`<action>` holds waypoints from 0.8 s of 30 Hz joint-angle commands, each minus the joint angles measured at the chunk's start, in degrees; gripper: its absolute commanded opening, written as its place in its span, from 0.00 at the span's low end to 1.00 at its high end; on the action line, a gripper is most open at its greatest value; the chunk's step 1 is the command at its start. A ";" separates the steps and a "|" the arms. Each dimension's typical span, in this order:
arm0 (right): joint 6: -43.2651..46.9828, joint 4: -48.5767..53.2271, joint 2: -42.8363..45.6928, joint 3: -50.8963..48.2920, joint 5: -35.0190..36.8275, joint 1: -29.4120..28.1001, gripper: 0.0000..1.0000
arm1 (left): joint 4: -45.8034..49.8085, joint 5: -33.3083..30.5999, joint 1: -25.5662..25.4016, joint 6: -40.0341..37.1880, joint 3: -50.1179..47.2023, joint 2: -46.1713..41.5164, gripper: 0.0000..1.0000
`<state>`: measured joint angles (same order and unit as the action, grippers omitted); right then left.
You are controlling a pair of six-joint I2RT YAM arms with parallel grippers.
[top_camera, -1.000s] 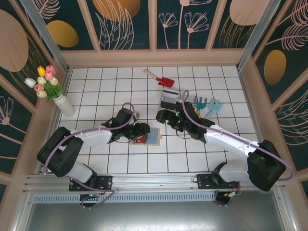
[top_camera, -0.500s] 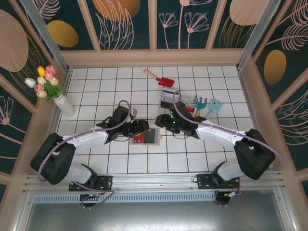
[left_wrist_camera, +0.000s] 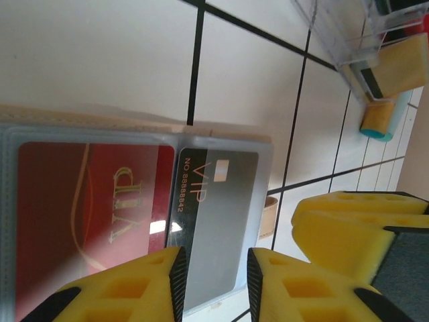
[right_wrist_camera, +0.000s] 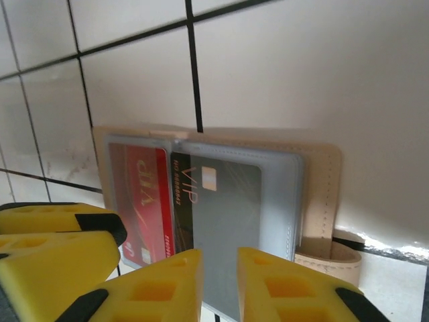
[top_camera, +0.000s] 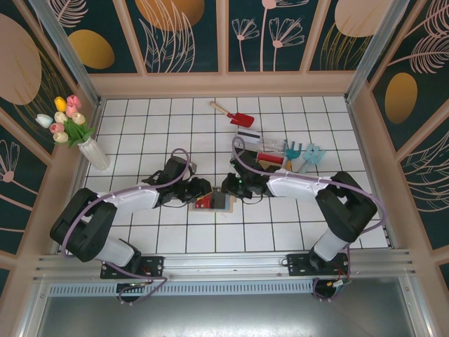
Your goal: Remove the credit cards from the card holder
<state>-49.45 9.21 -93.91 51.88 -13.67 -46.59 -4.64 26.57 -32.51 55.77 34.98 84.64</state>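
Observation:
The card holder point(top_camera: 212, 203) lies open on the white tiles, its tan cover point(right_wrist_camera: 322, 194) under blue-grey clear pockets. A red VIP credit card point(left_wrist_camera: 87, 201) point(right_wrist_camera: 144, 201) sits in the left pocket and a dark one point(left_wrist_camera: 218, 201) point(right_wrist_camera: 228, 215) in the right. My left gripper point(top_camera: 198, 191) point(left_wrist_camera: 214, 288) hovers at the dark card's near edge, jaws partly open, the card's flat face showing in the gap. My right gripper point(top_camera: 228, 189) point(right_wrist_camera: 220, 288) stands over the same card from the other side, with a narrow gap and nothing pinched. The two grippers almost meet over the holder.
A clear plastic tray point(top_camera: 254, 144) with small items stands just behind the holder. A red toy shovel point(top_camera: 238, 116) lies farther back. Teal garden tools point(top_camera: 303, 153) sit at the right. A vase of tulips point(top_camera: 84, 140) is at the far left by the wall.
My right gripper has swung left from beside the tray to the holder, and its jaws have narrowed a lot. The left gripper's jaws have also narrowed over the dark card.

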 commanded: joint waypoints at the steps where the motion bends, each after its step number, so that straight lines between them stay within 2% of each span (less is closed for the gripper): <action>1: 0.60 2.59 -1.80 2.32 -1.80 -0.67 0.21 | 2.31 1.92 0.09 -2.53 2.34 0.73 0.32; 24: 1.19 6.86 -7.56 3.09 -0.35 -1.04 0.19 | 2.54 1.85 -0.51 -3.91 2.29 5.79 0.33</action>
<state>-49.41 13.34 -99.53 54.35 -14.68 -47.16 -3.03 28.05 -32.64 53.12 37.08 89.49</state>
